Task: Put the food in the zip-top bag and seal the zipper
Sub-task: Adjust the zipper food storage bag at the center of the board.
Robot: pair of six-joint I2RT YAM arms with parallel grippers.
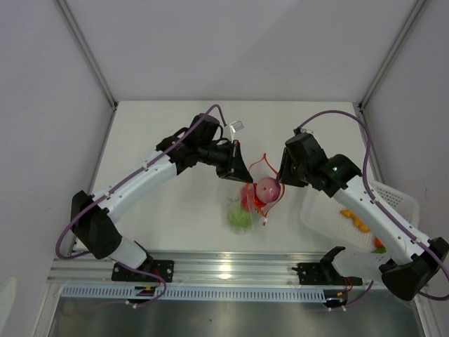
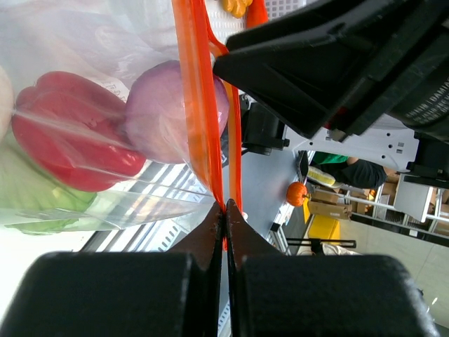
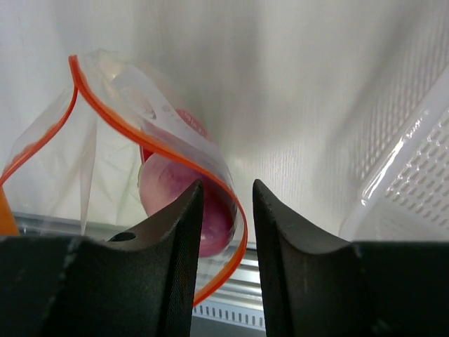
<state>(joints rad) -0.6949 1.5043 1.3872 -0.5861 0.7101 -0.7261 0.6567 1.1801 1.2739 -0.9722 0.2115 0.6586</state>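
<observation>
Holding the zip-top bag (image 2: 84, 42) up by its top edge, my left gripper (image 2: 224, 210) is pinched tight on the zipper (image 2: 198, 105). My right gripper (image 3: 228, 203) is half open and grips nothing. The zipper's loop hangs just inside its gap. I should squeeze there, then slide along slowly. The pink one (image 3: 158, 189) sits inside the bag.

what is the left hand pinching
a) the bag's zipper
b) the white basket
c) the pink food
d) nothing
a: in the left wrist view the left hand has its fingertips shut on the orange zipper, which runs straight into them.
</observation>
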